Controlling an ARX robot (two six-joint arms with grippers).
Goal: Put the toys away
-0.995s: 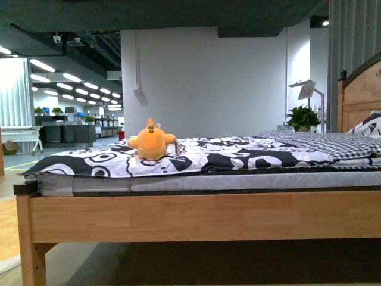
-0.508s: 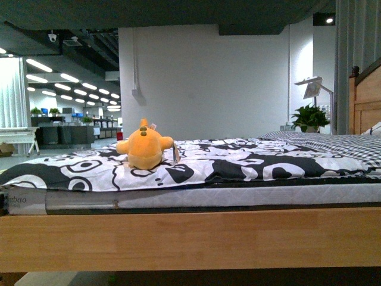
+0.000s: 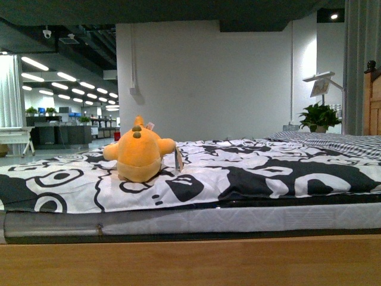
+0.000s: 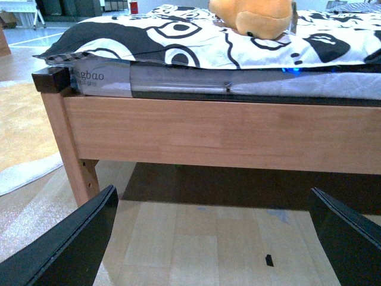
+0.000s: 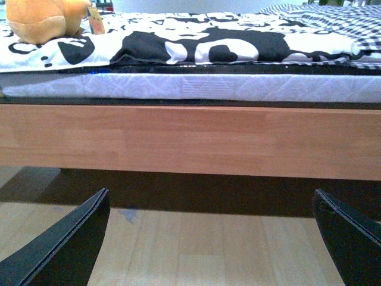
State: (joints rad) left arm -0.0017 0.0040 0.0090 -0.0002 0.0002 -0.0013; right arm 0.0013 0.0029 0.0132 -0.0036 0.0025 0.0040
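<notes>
An orange-yellow plush toy (image 3: 139,152) lies on the black-and-white patterned bedcover (image 3: 250,173), left of the bed's middle, with a paper tag at its side. The left wrist view catches its lower part (image 4: 256,18) on the cover above the wooden bed rail. In the right wrist view the toy (image 5: 41,21) shows at the far corner. My left gripper (image 4: 217,238) hangs open low over the wooden floor in front of the bed, holding nothing. My right gripper (image 5: 214,241) is likewise open and empty, below the rail. Neither arm appears in the front view.
The wooden bed frame (image 3: 190,262) and white mattress edge (image 3: 238,223) stand directly ahead. A bed leg (image 4: 74,155) is at the near left corner. A potted plant (image 3: 321,116) and lamp (image 3: 324,83) stand beyond the bed; the headboard (image 3: 374,98) is at right.
The bed and plush toy have grown larger and lower in the front view over the last second; the view has come closer to the bed. The toy itself lies unmoved.
</notes>
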